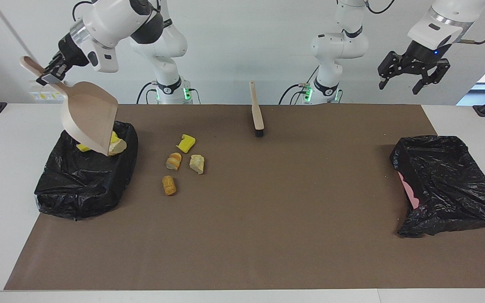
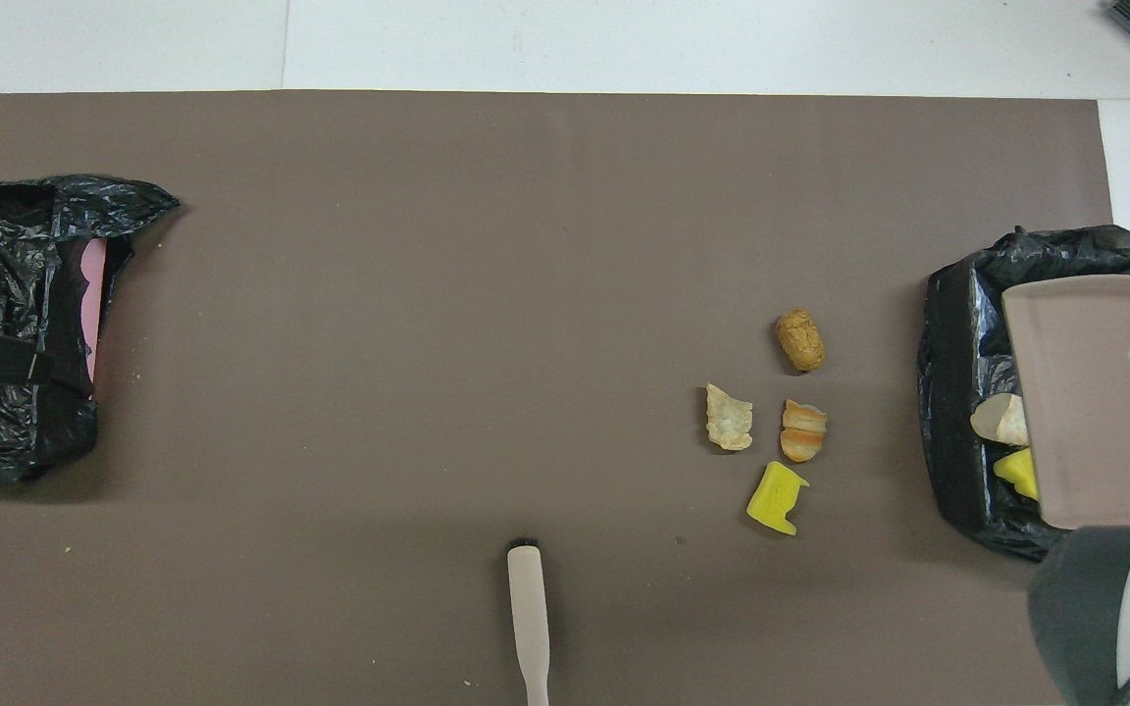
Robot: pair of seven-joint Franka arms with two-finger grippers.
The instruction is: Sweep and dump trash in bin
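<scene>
Broadly, we see the brown mat (image 1: 242,235) spanning the table, with one black-lined bin (image 1: 84,185) at the right arm's end and another bin (image 1: 444,185) at the left arm's end. Our right gripper (image 1: 53,72) is clenched on the handle of the dustpan (image 1: 91,118), which hangs tilted, lip down, over the first bin. Our left gripper (image 1: 414,75) waits in the air with fingers spread and nothing in them. The brush (image 1: 257,110) lies on the mat near the robots. Of the trash, some pieces (image 1: 116,145) sit in the bin under the pan, while four chunks (image 1: 181,162) remain on the mat just beside that bin. We judge the risk as this: lowering the pan could snag the loose liner and drag the bin, or a careless sweep could scatter the light chunks away from the pan.
</scene>
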